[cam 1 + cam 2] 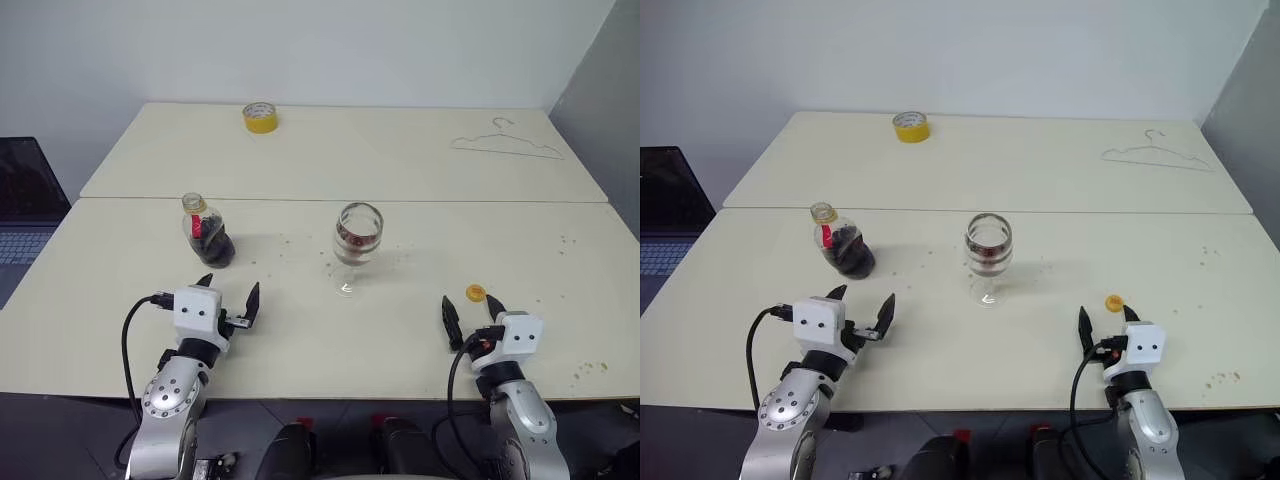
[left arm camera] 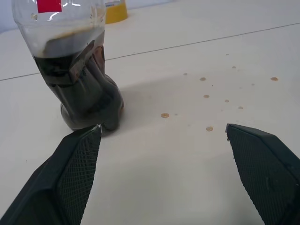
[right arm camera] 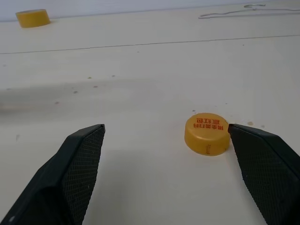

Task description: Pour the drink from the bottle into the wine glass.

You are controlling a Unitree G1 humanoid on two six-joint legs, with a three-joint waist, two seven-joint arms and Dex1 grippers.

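On the near table [image 1: 120, 330] the bottle [image 1: 207, 232] stands uncapped and upright, with dark drink [image 2: 86, 101] filling its lower half. The wine glass [image 1: 357, 243] stands well to its right. The left gripper [image 1: 229, 296] hovers just in front of the bottle, jaws spread wide and empty. The right gripper [image 1: 472, 313] is also wide open, and the yellow cap [image 3: 207, 133] lies on the table just beside one finger [image 3: 267, 173]. A tape roll [image 1: 260, 117] and a wire hanger [image 1: 505, 143] lie on the far table.
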